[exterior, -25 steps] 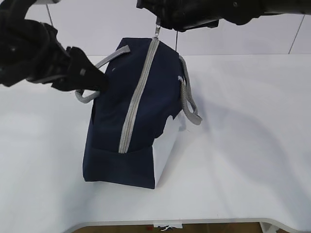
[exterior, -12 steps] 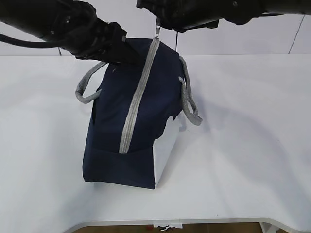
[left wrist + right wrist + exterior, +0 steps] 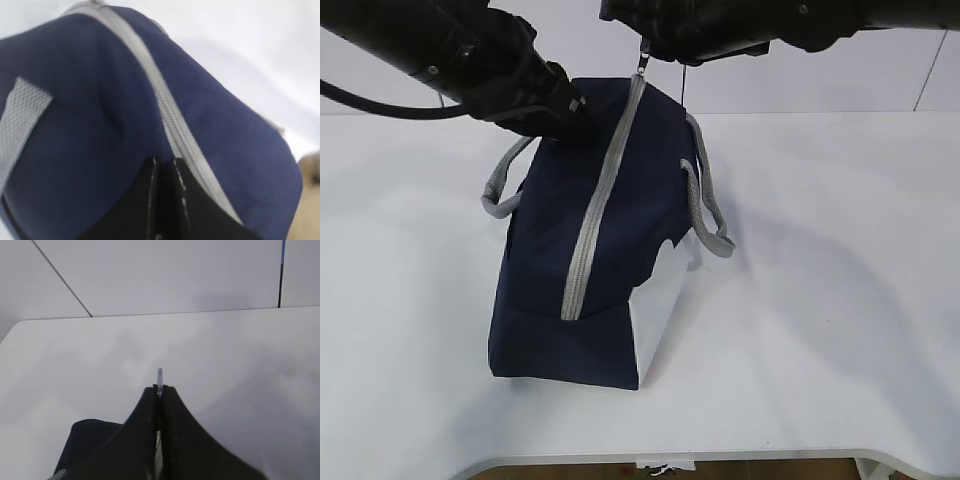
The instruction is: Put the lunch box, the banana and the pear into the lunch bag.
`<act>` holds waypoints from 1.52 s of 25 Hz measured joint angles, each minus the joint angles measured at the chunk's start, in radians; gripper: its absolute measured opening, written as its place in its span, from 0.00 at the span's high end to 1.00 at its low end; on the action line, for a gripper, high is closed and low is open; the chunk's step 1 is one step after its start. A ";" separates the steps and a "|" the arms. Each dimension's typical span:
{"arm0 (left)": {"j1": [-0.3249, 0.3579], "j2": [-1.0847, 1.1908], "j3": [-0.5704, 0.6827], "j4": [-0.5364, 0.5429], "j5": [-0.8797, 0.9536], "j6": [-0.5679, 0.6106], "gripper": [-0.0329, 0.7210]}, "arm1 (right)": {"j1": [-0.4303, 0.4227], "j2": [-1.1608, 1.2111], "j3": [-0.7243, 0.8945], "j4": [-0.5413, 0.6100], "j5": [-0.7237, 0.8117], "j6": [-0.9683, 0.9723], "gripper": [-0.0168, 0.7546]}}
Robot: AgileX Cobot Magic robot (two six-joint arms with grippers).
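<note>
Nearest the camera: lunch bag [image 3: 595,250] sits mid table [image 3: 820,300], narrow end w/ white side panel toward us, zipper [image 3: 600,205] running along the top and closed along all that shows. Rope handles [image 3: 705,200] flop down each side, clear of the zip.

Further back, left gripper [image 3: 164,172] has its jaws pinched together on the navy fabric just beside the zip, top-left of bag; prob. there to pin the bag so it won't slide or lift.

At the far end, right gripper [image 3: 159,392] is clamped tight on the zipper pull [image 3: 644,58], holding it taut above the bag's far top corner. Looks like prep to unzip.

Lunch box, banana, pear: not in view; whether already inside can't be told.
</note>
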 joint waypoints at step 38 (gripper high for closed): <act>0.000 -0.213 -0.159 0.227 0.238 0.042 0.94 | -0.042 0.045 -0.007 -0.056 0.031 0.000 0.98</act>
